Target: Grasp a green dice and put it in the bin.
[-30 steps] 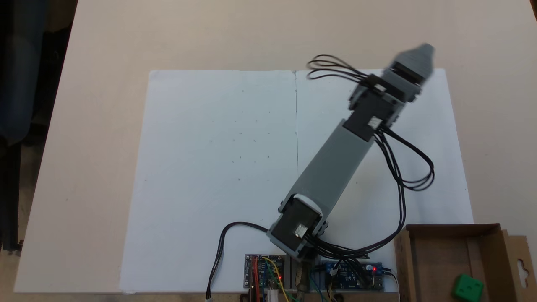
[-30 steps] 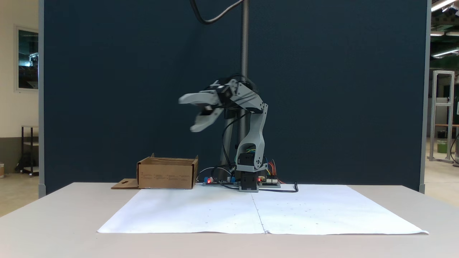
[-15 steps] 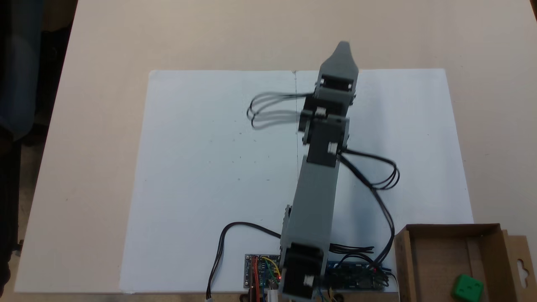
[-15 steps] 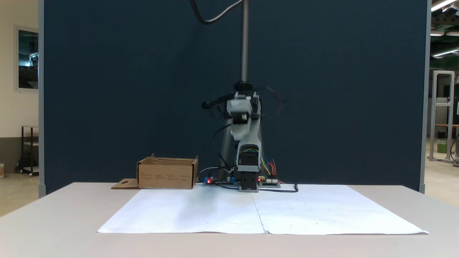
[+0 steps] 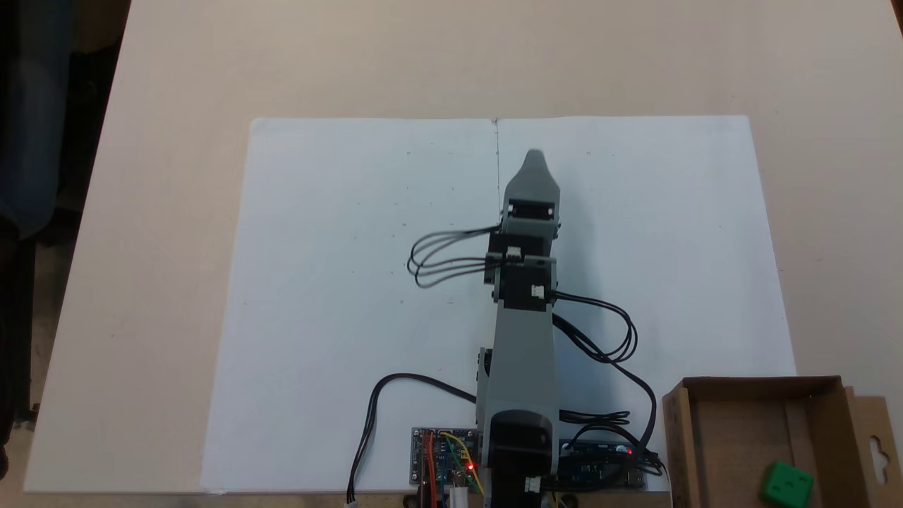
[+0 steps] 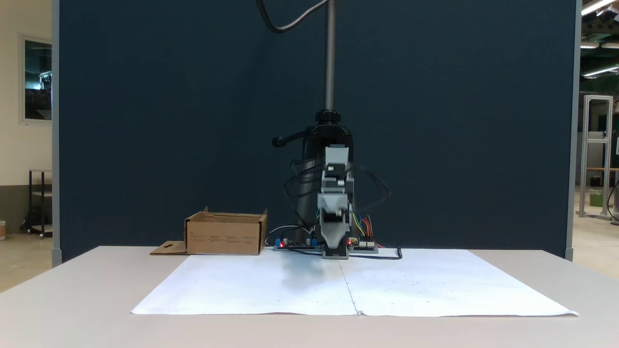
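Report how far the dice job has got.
Done: the green dice already lies inside the bin, near its corner at the bottom right of the fixed view from above. In hand: nothing; the end effector points out over the white paper, well away from the bin, with no dice on it. Left: nothing visible to pick up.

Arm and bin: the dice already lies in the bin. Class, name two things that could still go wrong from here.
1. The cables loop loosely beside the arm, near the bin; a further swing might snag its corner.
2. The dice lies in the bin's corner nearest the flap; a knock to the light cardboard bin could perhaps tip it out.
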`<action>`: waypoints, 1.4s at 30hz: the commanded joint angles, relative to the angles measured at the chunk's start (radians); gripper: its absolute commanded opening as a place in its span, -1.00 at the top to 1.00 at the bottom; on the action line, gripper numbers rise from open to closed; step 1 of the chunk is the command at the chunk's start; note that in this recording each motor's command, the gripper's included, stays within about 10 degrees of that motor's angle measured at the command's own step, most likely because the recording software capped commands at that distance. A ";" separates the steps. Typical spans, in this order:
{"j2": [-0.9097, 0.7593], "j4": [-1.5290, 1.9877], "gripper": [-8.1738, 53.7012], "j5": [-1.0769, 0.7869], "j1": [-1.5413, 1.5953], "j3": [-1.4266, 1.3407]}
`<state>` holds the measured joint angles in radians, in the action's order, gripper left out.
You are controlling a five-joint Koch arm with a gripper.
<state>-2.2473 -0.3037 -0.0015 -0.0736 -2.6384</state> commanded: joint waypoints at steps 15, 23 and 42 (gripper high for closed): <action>-0.123 -0.624 -0.63 -0.087 0.049 -0.354; -0.124 -0.848 -0.66 -0.112 0.051 -0.489; -0.126 -1.182 -0.68 -0.120 0.049 -0.489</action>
<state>-2.2550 -1.3315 -0.0583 -0.0245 -3.0603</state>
